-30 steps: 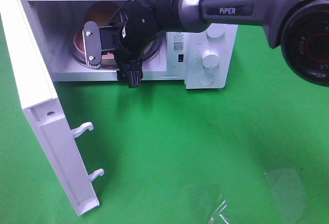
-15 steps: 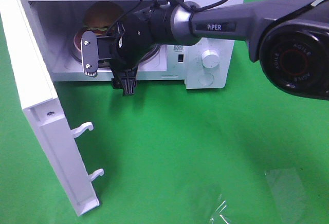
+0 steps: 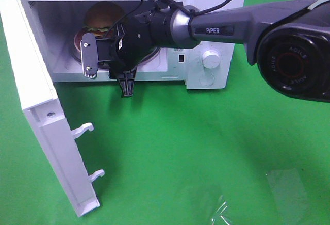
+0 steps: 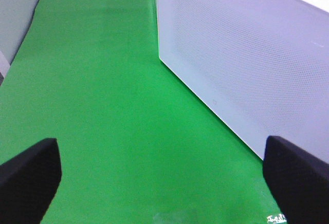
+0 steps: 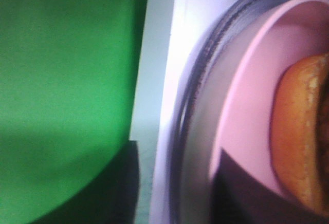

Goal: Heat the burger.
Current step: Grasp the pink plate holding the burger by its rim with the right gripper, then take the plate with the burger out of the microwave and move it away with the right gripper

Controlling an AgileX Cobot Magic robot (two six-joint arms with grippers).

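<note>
The burger (image 3: 102, 18), with its brown bun and green lettuce, sits on a pink plate (image 3: 77, 41) on the turntable inside the open microwave (image 3: 216, 8). My right gripper (image 3: 93, 57) hovers at the front of the cavity, just in front of the plate, reaching in from the right. In the right wrist view the burger (image 5: 303, 147) and plate (image 5: 247, 111) lie close ahead; the right gripper (image 5: 177, 196) shows its fingers apart with nothing between them. My left gripper (image 4: 164, 183) is open wide, facing the door's outer side (image 4: 247, 64).
The microwave door (image 3: 41, 111) swings out to the left, with two latch hooks (image 3: 85, 129) sticking out. A white knob (image 3: 210, 57) sits on the control panel. Clear plastic wrap (image 3: 221, 212) lies on the green cloth at the front right.
My right arm has shifted left and drawn back from the cavity, so more of the burger shows behind it. The left gripper has not changed.
</note>
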